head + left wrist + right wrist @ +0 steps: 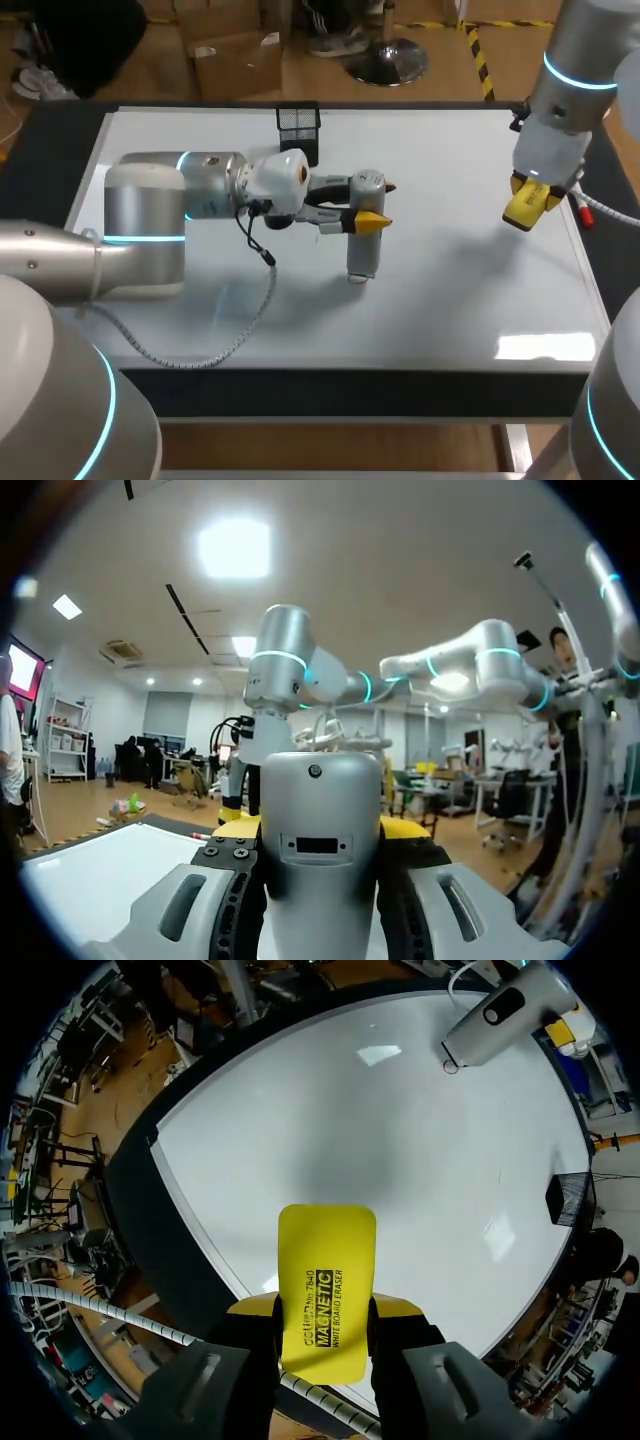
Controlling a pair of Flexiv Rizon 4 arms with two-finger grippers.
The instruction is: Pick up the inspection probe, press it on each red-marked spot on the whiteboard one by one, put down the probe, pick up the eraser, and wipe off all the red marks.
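The grey inspection probe point(364, 240) stands upright on the whiteboard point(450, 300), just right of its middle. My left gripper point(372, 205) is shut on its upper part. In the left wrist view the probe point(320, 820) fills the gap between the yellow-tipped fingers point(240, 828). In the right wrist view the probe point(500, 1015) has its tip on a small red mark point(450, 1067). My right gripper point(530, 200) hangs above the board's right side, shut on the yellow eraser point(325, 1280), which sticks out ahead of its fingers.
A black mesh holder point(298, 125) stands at the board's far edge, behind the left arm. A red marker point(585, 212) lies at the right edge under the right arm. The left arm's cable point(240, 320) trails over the board's front left.
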